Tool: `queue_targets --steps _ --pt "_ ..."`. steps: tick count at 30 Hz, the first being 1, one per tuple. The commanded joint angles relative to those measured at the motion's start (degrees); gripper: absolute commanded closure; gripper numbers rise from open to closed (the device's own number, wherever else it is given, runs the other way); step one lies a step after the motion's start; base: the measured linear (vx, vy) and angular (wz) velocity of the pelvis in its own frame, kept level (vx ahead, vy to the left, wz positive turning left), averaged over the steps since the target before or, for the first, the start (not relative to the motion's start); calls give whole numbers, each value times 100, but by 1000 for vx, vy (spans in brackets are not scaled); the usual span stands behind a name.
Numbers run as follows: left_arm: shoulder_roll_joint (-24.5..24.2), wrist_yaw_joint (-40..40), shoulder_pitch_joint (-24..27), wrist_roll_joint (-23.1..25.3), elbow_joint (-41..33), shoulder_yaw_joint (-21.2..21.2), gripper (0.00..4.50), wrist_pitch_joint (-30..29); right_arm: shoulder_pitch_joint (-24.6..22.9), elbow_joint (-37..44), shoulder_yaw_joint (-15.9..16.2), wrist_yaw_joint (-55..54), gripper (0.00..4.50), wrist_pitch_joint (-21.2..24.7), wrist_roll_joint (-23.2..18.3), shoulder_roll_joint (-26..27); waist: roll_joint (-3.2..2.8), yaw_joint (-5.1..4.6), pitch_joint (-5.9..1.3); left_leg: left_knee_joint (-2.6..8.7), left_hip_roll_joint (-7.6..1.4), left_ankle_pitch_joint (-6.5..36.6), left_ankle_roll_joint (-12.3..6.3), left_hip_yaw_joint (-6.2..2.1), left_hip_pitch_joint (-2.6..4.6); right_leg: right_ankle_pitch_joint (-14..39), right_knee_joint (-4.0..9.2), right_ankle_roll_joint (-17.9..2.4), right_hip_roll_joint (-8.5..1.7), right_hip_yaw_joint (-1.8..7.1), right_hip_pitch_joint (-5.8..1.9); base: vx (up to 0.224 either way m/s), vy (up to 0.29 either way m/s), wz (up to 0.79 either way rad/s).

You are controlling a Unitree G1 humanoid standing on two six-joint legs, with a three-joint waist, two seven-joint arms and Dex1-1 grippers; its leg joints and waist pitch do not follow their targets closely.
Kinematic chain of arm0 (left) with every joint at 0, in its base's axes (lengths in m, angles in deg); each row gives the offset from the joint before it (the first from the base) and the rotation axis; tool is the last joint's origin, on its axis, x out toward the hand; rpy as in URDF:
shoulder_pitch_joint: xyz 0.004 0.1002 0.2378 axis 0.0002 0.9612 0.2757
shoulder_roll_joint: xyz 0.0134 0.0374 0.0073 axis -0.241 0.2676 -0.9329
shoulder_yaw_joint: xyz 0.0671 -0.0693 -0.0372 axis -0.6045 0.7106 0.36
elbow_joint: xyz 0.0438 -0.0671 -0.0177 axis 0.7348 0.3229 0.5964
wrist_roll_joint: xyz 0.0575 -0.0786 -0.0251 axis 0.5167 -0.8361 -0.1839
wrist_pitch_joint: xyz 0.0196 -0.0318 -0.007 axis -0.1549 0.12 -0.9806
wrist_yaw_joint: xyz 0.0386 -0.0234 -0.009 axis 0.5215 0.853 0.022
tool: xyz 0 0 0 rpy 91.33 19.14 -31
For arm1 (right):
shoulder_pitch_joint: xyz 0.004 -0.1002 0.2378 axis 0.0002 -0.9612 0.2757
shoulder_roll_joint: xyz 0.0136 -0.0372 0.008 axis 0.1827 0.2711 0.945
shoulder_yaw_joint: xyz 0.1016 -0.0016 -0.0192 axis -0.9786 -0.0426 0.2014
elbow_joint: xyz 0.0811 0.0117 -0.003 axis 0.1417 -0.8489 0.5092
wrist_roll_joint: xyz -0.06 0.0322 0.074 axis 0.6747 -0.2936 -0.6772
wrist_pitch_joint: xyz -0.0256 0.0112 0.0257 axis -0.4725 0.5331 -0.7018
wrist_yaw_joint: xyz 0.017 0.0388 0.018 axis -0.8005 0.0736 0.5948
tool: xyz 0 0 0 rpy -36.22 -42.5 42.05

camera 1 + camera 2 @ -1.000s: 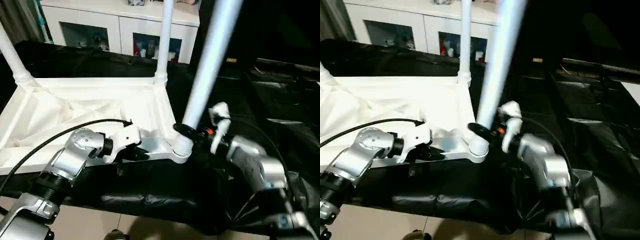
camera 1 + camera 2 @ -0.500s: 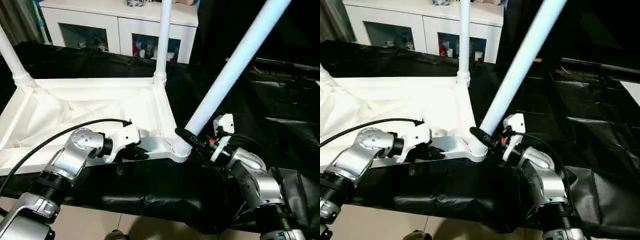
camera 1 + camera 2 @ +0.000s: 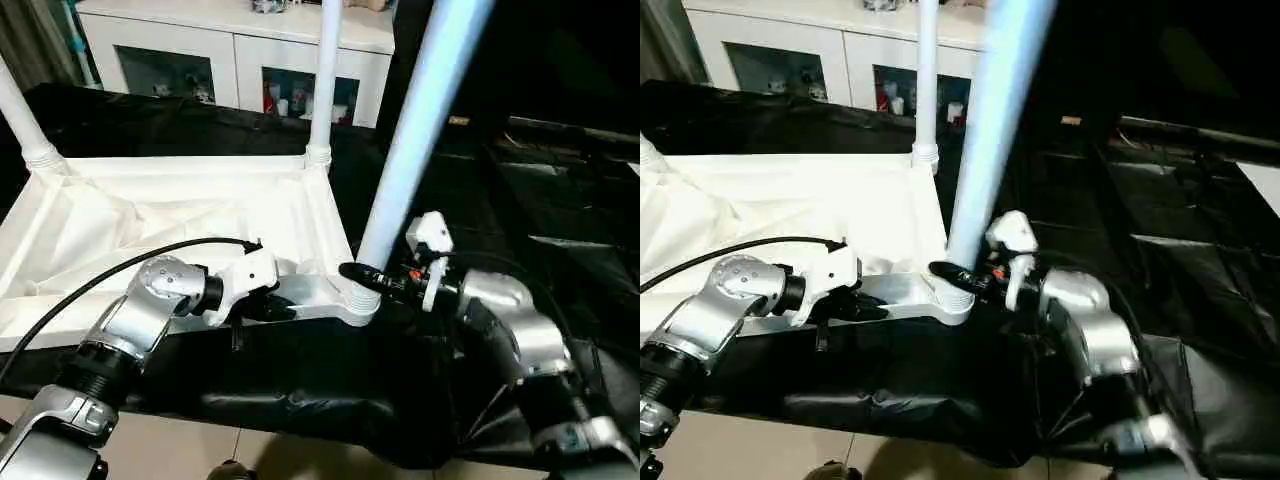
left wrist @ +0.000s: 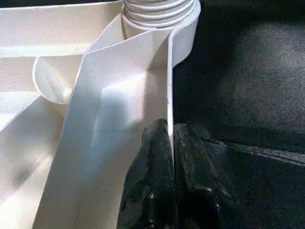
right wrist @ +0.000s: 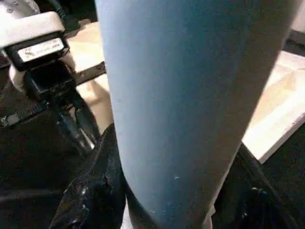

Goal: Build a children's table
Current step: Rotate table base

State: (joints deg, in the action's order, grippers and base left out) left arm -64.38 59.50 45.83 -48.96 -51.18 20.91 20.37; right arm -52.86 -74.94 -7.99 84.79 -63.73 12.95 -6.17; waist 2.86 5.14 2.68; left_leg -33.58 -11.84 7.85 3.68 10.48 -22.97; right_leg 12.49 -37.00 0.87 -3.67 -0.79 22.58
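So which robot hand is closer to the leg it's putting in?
Right. The right gripper clamps the leg just above the corner socket; the left gripper pinches the tabletop rim a little way along from it.

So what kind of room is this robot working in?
Probably a home-like living room or a test room set up as one: a white cabinet with glass doors holds small items, pale floor tiles show below, and black sheeting covers the work surface.

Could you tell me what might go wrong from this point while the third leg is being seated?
The leg leans in its near corner socket, so it could jam crooked rather than seat squarely. The right gripper grips it just above the socket, far below the long upper part, which may swing. The left gripper pinches only the tabletop's thin rim, so the top could slip on the black sheet.
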Motion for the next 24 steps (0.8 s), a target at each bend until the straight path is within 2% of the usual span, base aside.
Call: queue_targets --steps 1,8,10,12,13,15,17,20,21,24 --pt "131 -130 -113 -192 -226 207 450 228 -297 -413 584 415 266 473 239 -36 4 -20 -298 429 -135 2163 238 -55 214 1881 588 -907 -357 151 -63 0 0 0" --pt "174 4 -56 -271 -313 199 450 265 -431 -507 596 681 266 415 191 -80 -11 -23 -298 434 -144 2260 253 -56 232 1960 608 -877 -351 155 -38 0 0 0" --pt "186 259 -74 -358 -287 144 450 350 -480 -574 628 863 266 234 219 -108 -25 -27 -303 435 -146 2330 269 -59 241 1955 615 -885 -352 158 -35 0 0 0" --pt "185 309 -77 -369 -285 127 450 360 -485 -583 637 889 266 202 228 -117 -14 -28 -304 438 -146 2361 266 -58 242 1927 611 -900 -346 158 -37 0 0 0" --pt "178 602 -89 -437 -289 32 450 385 -513 -626 677 1037 266 65 258 -171 -54 -29 -301 440 -146 2419 285 -62 251 1962 623 -902 -353 159 -28 0 0 0" --pt "182 736 -108 -466 -294 -15 450 390 -516 -662 695 1132 266 -5 279 -209 -55 -42 -300 453 -150 2547 299 -70 262 1972 627 -926 -339 150 -31 0 0 0" --pt "233 853 -209 -467 -220 -66 450 417 -518 -727 705 1253 266 -119 323 -270 -63 -53 -281 456 -150 2745 330 -80 286 2159 652 -943 -347 149 -12 0 0 0" --pt "271 766 -305 -376 -85 -73 450 483 -519 -756 692 1259 266 -147 334 -278 -60 -76 -235 464 -141 3202 403 -108 358 2806 737 -838 -363 137 32 0 0 0" --pt "308 666 -367 -322 18 -42 450 513 -514 -805 663 1228 266 -193 346 -254 -44 -68 -270 470 -149 3186 409 -125 380 2868 756 -791 -387 145 8 0 0 0" --pt "367 504 -410 -239 144 28 450 513 -511 -932 583 1100 266 -278 378 -165 -37 -68 -270 480 -147 3071 369 -115 360 2704 747 -834 -380 151 10 0 0 0"
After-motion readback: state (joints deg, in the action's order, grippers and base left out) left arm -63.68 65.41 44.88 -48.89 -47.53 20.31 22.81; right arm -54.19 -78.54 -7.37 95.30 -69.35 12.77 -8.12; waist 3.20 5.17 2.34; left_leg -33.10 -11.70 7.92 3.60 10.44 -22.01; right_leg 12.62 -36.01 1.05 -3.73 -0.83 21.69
